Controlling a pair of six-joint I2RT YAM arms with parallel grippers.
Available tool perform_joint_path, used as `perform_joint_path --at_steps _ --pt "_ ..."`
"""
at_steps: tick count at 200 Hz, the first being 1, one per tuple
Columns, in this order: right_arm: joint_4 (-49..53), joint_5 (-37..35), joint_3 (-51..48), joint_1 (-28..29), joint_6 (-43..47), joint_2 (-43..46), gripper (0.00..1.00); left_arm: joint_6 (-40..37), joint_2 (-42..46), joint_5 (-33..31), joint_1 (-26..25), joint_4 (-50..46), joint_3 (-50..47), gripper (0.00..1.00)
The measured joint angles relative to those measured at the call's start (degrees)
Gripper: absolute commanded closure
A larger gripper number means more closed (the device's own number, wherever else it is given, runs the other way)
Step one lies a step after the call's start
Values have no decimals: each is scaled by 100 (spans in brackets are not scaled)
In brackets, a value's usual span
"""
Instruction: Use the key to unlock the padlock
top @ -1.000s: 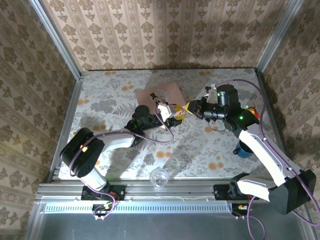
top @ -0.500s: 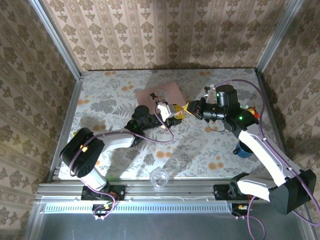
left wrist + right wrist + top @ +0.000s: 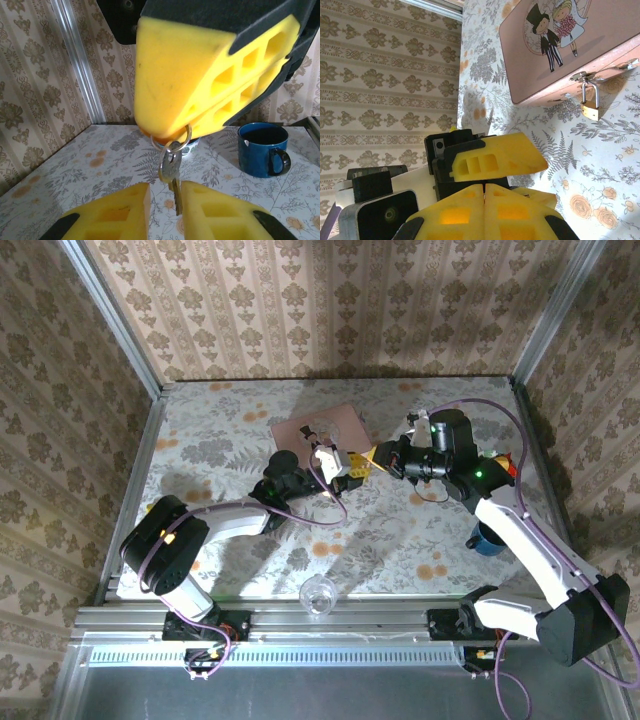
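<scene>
My right gripper (image 3: 170,134) was clamped shut on the ring of the key (image 3: 170,168), just off the hasp side of the pink box (image 3: 555,60), where the padlock (image 3: 590,109) hung. My left gripper (image 3: 165,189) stood slightly open astride the blade; I judged it should pinch squarely, blade pointing out.

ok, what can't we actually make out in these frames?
Left wrist: key teeth blurred; ring's top hidden inside the right gripper; unclear whether the left gripper touches the key.
Right wrist: padlock keyhole too small to find; pink box cut off by the frame edge.
Top external: key too small, crowded by both grippers.
</scene>
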State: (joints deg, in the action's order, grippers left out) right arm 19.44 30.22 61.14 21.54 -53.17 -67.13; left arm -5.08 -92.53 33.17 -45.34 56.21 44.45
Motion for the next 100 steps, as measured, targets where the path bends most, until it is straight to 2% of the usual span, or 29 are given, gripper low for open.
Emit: perform_joint_path --at_steps 62,100 --pt "-9 -17 0 0 0 -87 100 33 0 7 0 -26 0 100" --pt "-7 -24 0 0 2 -90 100 24 2 -17 0 -46 0 100"
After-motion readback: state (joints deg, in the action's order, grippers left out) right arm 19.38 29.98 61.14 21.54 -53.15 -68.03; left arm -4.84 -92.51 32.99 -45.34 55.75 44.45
